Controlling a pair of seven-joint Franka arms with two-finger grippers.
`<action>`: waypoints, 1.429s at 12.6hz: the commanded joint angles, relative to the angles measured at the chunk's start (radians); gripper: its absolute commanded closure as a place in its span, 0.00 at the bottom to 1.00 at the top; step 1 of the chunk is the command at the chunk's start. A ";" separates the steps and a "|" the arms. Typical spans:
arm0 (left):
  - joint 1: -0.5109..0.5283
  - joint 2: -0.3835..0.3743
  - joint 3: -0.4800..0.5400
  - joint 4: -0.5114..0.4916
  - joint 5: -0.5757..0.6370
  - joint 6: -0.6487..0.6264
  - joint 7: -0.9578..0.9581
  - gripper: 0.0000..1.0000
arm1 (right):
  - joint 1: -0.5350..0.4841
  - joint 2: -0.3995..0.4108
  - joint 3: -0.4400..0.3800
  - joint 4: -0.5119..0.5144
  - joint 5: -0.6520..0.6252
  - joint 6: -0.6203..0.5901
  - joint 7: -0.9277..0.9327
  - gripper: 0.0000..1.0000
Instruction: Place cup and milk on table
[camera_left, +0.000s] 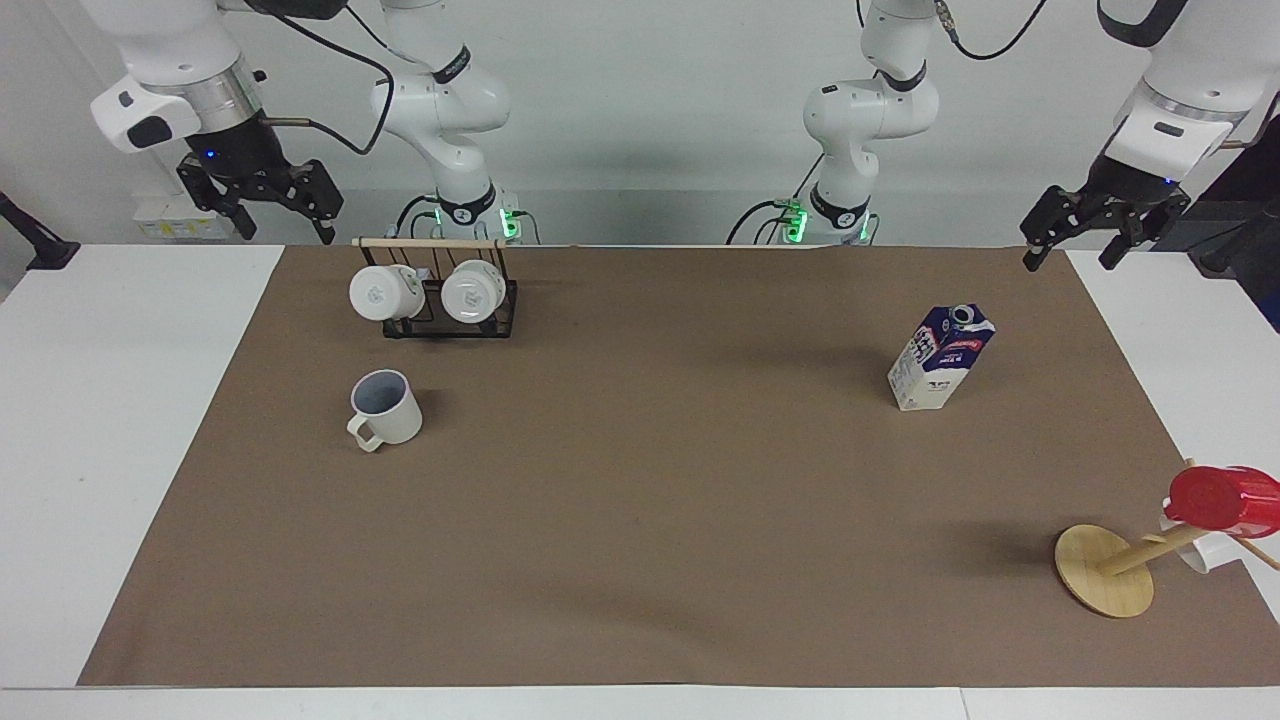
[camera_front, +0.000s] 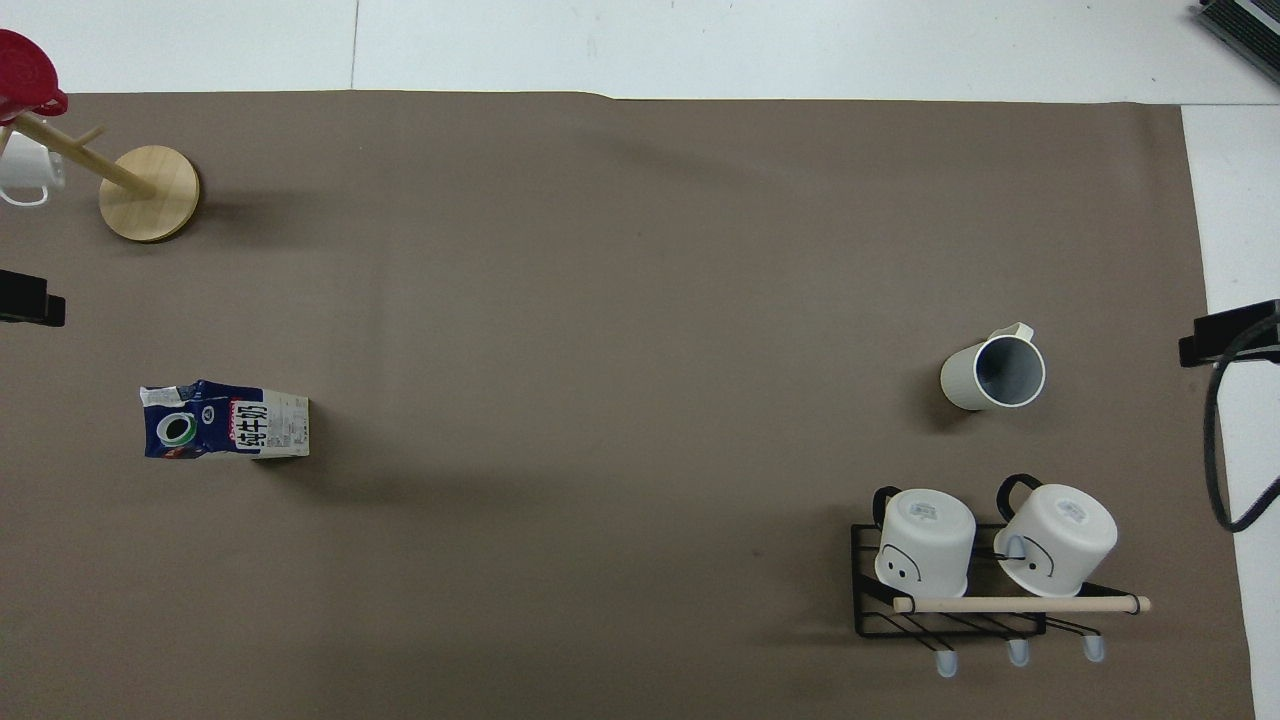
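Observation:
The cup (camera_left: 385, 408), cream-white with a grey-lilac inside, stands upright on the table's brown sheet (camera_left: 660, 480), toward the right arm's end; it also shows in the overhead view (camera_front: 992, 372). The milk (camera_left: 940, 357), a navy and white carton with a grey cap, stands upright on the sheet toward the left arm's end, and shows from above (camera_front: 225, 420). My right gripper (camera_left: 285, 228) hangs open and empty in the air over the table's corner at the right arm's end. My left gripper (camera_left: 1070, 258) hangs open and empty over the sheet's corner at the left arm's end.
A black wire rack (camera_left: 450, 325) with two white logo mugs (camera_left: 385, 292) stands between the cup and the robots. A tilted wooden disc stand (camera_left: 1103, 570) with a red cup (camera_left: 1220, 497) and a white mug (camera_left: 1195, 552) sits at the left arm's end, farther from the robots than the milk.

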 joint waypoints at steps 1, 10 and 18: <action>-0.002 -0.012 0.001 -0.005 0.010 -0.005 0.000 0.00 | -0.003 -0.023 0.005 -0.033 0.015 0.020 0.028 0.00; -0.002 -0.012 0.001 -0.005 0.010 -0.005 0.000 0.00 | -0.001 -0.025 0.005 -0.048 0.015 0.049 0.028 0.00; -0.002 -0.012 0.001 -0.005 0.010 -0.005 0.000 0.00 | 0.005 -0.023 0.007 -0.186 0.015 0.168 0.016 0.00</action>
